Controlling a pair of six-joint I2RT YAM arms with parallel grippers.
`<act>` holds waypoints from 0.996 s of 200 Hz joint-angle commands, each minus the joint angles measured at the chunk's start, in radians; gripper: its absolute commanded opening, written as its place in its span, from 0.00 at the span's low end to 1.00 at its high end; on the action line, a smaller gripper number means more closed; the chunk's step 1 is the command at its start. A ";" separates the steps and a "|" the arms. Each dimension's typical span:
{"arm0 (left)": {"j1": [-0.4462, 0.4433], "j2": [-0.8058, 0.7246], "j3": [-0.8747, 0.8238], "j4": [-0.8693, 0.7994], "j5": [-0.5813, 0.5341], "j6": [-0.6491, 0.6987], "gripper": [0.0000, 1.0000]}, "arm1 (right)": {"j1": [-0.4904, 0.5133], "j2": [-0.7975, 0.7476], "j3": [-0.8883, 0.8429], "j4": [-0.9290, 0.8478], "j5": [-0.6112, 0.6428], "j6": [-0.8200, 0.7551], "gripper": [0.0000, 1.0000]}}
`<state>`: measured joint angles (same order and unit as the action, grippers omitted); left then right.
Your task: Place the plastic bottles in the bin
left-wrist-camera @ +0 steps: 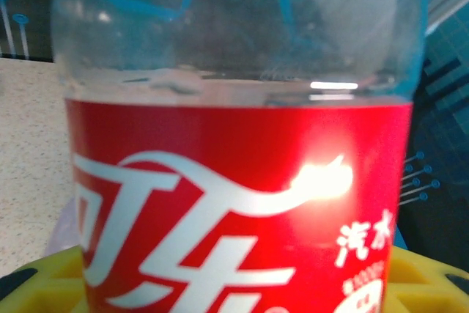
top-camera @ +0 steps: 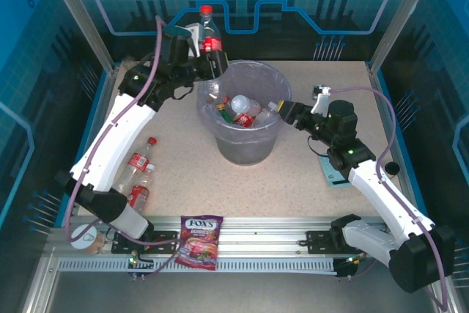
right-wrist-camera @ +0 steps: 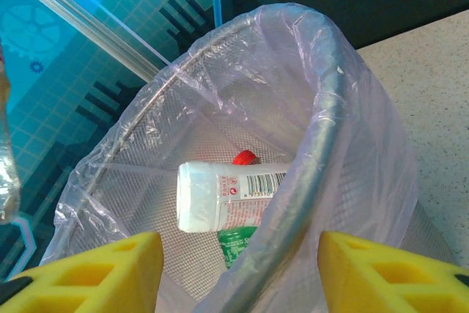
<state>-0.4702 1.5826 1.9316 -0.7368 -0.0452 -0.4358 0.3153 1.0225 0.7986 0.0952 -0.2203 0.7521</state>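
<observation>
Bin [top-camera: 248,150] sits mid-table w/ its lilac liner draped over the rim. My right gripper [right-wrist-camera: 234,273] is at the bin's right side, jaws apart, w/ the rim running between the yellow fingers [right-wrist-camera: 95,269]. It isn't pinching, so I'd guess it's parked there to steady the bin. My left gripper [top-camera: 207,60] is up by the far-left edge, clamped on a red-label bottle [top-camera: 210,38]. The bottle is upright, cap on top, and carried high, prob. so it clears the rim. Can't tell from this angle if it's over the opening yet. Several bottles inside [top-camera: 245,111] are done. Two loose bottles [top-camera: 135,163] lie on the table by the left arm, close together. Candy bag [top-camera: 199,240] at the near rail and tin can [top-camera: 88,238] aren't mine to move.
</observation>
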 commanded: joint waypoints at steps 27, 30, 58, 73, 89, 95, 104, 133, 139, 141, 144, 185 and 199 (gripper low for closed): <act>-0.038 0.098 0.070 0.066 0.115 0.056 0.41 | 0.020 0.001 -0.008 0.043 -0.011 0.005 0.59; -0.042 0.107 0.076 0.064 0.119 0.055 0.40 | 0.021 0.000 -0.009 0.043 -0.010 0.005 0.59; -0.099 0.173 0.117 0.072 0.119 0.141 0.43 | 0.024 -0.011 -0.012 0.035 -0.004 0.001 0.59; -0.131 0.201 0.128 0.086 0.101 0.250 0.44 | 0.024 -0.015 -0.012 0.027 0.001 -0.005 0.59; -0.144 0.227 0.152 0.064 0.124 0.272 0.44 | 0.024 -0.021 -0.010 0.017 0.005 -0.011 0.59; -0.146 0.231 0.154 0.063 0.130 0.273 0.43 | 0.024 -0.023 -0.010 0.015 0.008 -0.013 0.59; -0.153 0.231 0.142 0.070 0.129 0.278 0.43 | 0.024 -0.025 -0.010 0.011 0.012 -0.015 0.59; -0.164 0.216 0.085 0.101 0.144 0.278 0.43 | 0.024 -0.026 0.003 -0.011 0.000 -0.039 0.60; -0.165 0.212 0.073 0.105 0.153 0.277 0.43 | 0.025 -0.026 0.012 -0.030 -0.005 -0.049 0.60; -0.165 0.211 0.070 0.105 0.156 0.277 0.43 | 0.025 -0.026 0.014 -0.034 -0.005 -0.053 0.60; -0.166 0.210 0.066 0.106 0.158 0.275 0.43 | 0.027 -0.027 0.017 -0.041 -0.005 -0.056 0.60; -0.176 0.181 -0.013 0.118 0.158 0.258 0.43 | 0.028 -0.040 0.000 -0.031 0.008 -0.057 0.60; -0.177 0.183 -0.031 0.116 0.154 0.253 0.43 | 0.029 -0.031 0.004 -0.021 0.001 -0.059 0.60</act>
<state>-0.6376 1.8065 1.9263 -0.6449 0.0883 -0.1837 0.3279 0.9962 0.7986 0.0608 -0.2169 0.7147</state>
